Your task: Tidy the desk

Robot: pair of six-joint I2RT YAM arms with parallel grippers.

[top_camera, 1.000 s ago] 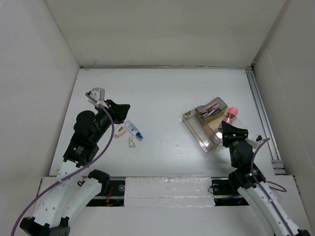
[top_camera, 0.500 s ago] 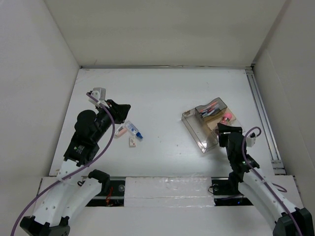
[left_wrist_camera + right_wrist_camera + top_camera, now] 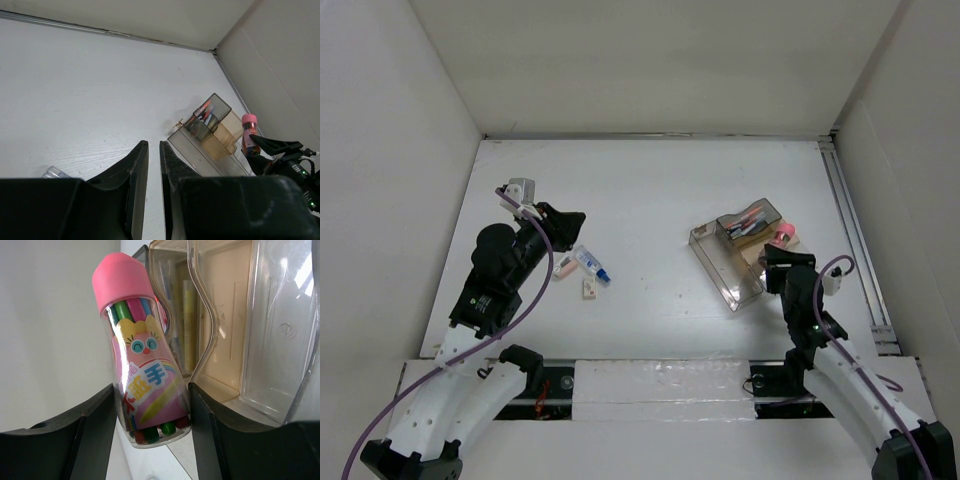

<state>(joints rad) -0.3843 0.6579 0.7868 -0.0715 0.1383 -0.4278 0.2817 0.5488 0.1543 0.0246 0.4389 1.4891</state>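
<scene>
- Surface beneath my arms: the worktop point(image 3: 660, 200), flat, white and matte. It fills the floor of the enclosure from my bases to the back wall.
- White walls point(image 3: 650, 60) close it in at the back and on both sides. A thin dark seam runs where the back wall meets the worktop.
- A metal rail point(image 3: 850, 230) runs along the right edge, from the far corner toward me.
- A white strip point(image 3: 660, 385) lies along the near edge, between my two bases.
- My left fingers point(image 3: 567, 222) hang above the left part of the worktop. They are drawn together with only a thin slit between them and grip nothing.
- Near them lie a small tube with a blue tip point(image 3: 592, 265), a pinkish piece point(image 3: 561, 270) and a small white block point(image 3: 589, 289), close together.
- On the right side sits a clear compartment tray point(image 3: 735, 260). A smoky compartment at its far end holds pens, with an amber one next to it.
- My right fingers point(image 3: 780, 254) are clamped on a marker bottle point(image 3: 145, 365).
- The bottle is clear with a pink cap and has coloured pens inside. It is tilted and is held up over the right part of the tray.
</scene>
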